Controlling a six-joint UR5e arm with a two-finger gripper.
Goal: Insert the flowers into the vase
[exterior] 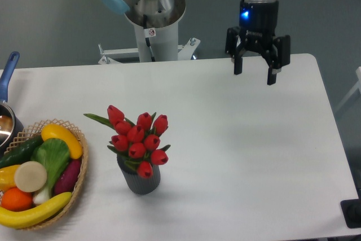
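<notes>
The flowers [138,138], a bunch of red closed tulip heads with green leaves, stand upright in the vase [140,179], a small dark grey ribbed cylinder at the front left of the white table [237,156]. Their stems are hidden inside the vase. My gripper [255,78] hangs over the far right part of the table, well away from the vase. Its two black fingers point down, are spread apart and hold nothing.
A woven wicker basket [79,182] with colourful fruit and vegetables sits at the front left edge, close to the vase. A pot with a blue handle [8,74] is at the far left. The robot base [152,32] stands behind the table.
</notes>
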